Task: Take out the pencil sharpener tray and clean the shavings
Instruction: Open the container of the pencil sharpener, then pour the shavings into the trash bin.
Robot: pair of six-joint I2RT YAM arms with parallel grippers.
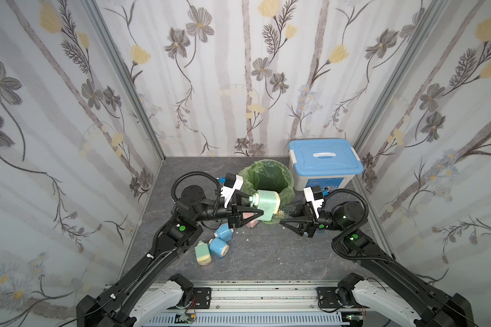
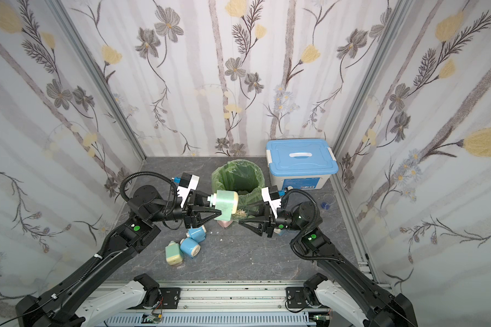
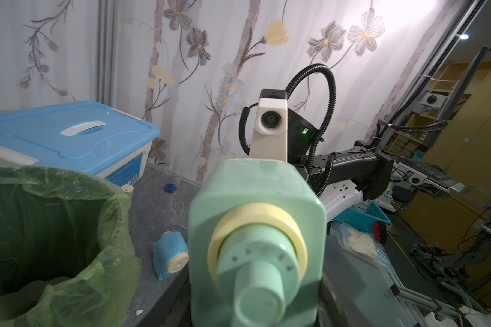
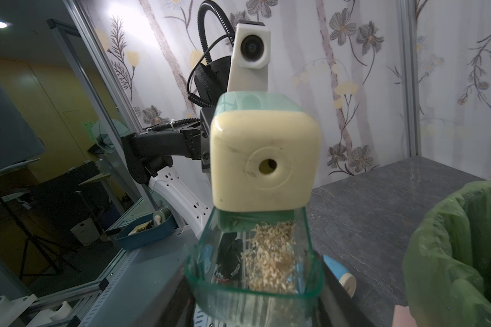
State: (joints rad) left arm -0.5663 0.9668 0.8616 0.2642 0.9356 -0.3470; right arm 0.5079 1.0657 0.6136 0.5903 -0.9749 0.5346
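Right wrist view: we look straight at the cream front face of a mint-green pencil sharpener [image 4: 264, 158] held in the air, its pencil hole facing us. Below it a clear, green-tinted tray [image 4: 238, 307] juts toward the camera, partly out of the body, with a loose heap of pale tan shavings [image 4: 270, 254] on its floor. Dark fingers of the right gripper [image 1: 286, 216] lie against both side walls of the tray, so we read its jaws as pinching the tray across its width.

In both top views the left gripper [image 1: 257, 206] has its jaws clamped on the sharpener's flanks near the crank end. It holds the sharpener just beside the green-lined bin [image 1: 244, 177], above the grey table [image 1: 267, 263]. A few whitish flecks [image 1: 247, 240] lie on the table. Three more sharpeners [image 1: 219, 246] sit clustered below the left arm, and a blue-lidded box [image 1: 323, 158] stands beside the bin.

We judge the tray to be light, thin, stiff plastic: slick, and likely to crack or pop loose if squeezed hard. Its side walls near the outer end look like the best hold, with the tray kept level until it is over the bin. The shavings are feather-light and will spill at any tilt or jolt.
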